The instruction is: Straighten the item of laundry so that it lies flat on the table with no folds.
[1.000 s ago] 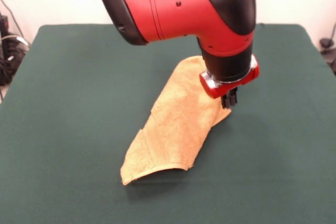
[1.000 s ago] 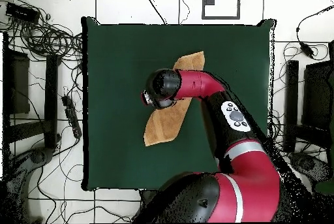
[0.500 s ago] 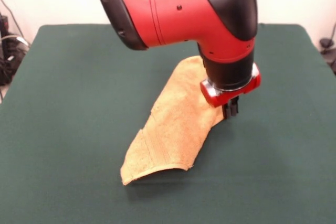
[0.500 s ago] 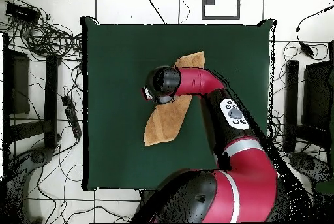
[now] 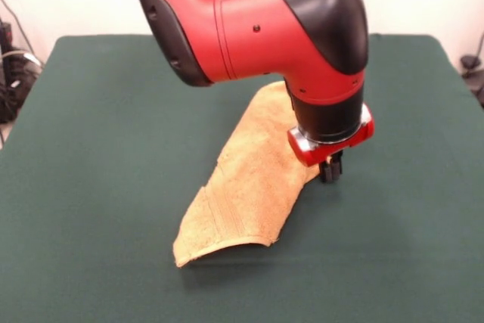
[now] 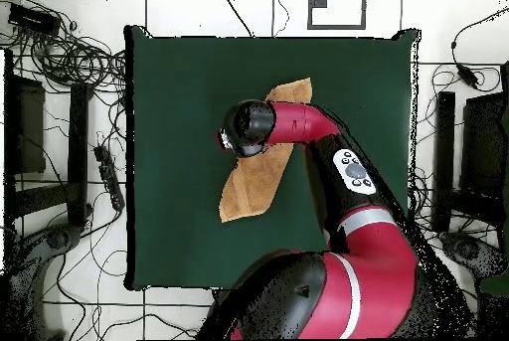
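Front view: towel point(image 5: 249, 187) lies mid-table point(image 5: 91, 187), folded over into a long tan strip, its near end arching slightly off the felt. It looks soft, light and limp, so a pinch at a loose corner should lift one layer. Farther back, gripper point(image 5: 330, 171) touches down beside its edge; jaw state unclear.

The gripper point(image 5: 330, 171) has come down over the last second, its black tips now low at the towel's point(image 5: 246, 187) side edge, close to the table point(image 5: 91, 149). The arm's point(image 5: 257, 20) elbow housing sits slightly lower in the front view.
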`<move>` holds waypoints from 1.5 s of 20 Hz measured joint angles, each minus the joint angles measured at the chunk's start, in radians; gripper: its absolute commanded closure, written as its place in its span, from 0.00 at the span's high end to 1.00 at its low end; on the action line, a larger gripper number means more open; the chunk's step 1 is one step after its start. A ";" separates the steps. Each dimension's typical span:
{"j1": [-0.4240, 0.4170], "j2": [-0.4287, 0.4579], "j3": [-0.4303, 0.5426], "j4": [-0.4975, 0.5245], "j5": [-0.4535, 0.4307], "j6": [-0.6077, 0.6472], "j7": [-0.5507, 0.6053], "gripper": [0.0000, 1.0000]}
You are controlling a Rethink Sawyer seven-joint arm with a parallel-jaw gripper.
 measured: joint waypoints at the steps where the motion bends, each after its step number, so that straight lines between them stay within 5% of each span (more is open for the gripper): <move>1: 0.001 0.000 -0.001 0.000 0.000 0.000 0.000 0.00; 30: -0.004 -0.114 -0.008 0.036 0.007 -0.001 0.000 0.00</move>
